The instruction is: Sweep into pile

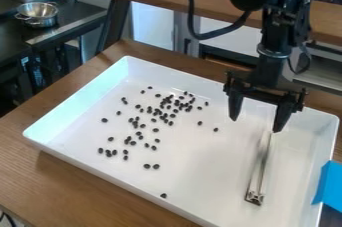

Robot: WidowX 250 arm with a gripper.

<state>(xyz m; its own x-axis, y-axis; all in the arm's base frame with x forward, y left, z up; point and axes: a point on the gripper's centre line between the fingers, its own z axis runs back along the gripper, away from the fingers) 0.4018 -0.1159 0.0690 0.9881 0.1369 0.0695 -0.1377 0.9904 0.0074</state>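
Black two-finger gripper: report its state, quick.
Black two-finger gripper: open, fingers spread wide, holding nothing, over the white rectangular tray.

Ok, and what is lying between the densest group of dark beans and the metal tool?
A few stray beans, then bare floor of the white tray, in the camera view.

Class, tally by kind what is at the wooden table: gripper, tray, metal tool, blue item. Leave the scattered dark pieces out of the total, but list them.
Gripper: 1
White tray: 1
Metal tool: 1
Blue item: 1
Total: 4
Dark pieces: many, too crowded in places for a sure count
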